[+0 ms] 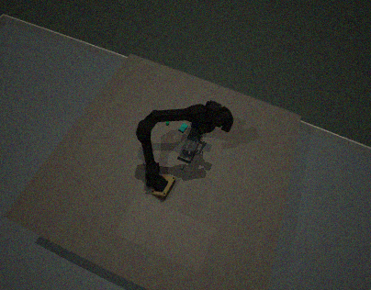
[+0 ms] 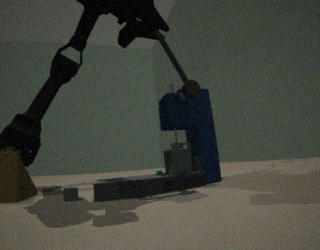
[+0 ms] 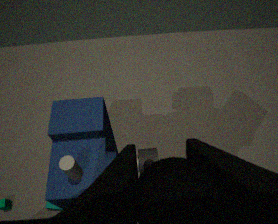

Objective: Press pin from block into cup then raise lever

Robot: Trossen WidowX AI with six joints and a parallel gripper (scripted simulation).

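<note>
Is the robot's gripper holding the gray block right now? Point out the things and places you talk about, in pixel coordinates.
No, the gripper [image 2: 161, 35] is up at the end of the lever [image 2: 173, 58], and the block [image 2: 178, 161] sits below on the press bed [image 2: 145, 187].

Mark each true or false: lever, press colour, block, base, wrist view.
1. The gripper is shut on the lever. True.
2. The press is red. False: it is blue.
3. The block stands on the press bed. True.
4. The arm's base is green. False: it is yellow.
5. The wrist view shows the press right of the fingertips. False: it is on the left of that picture.
</note>
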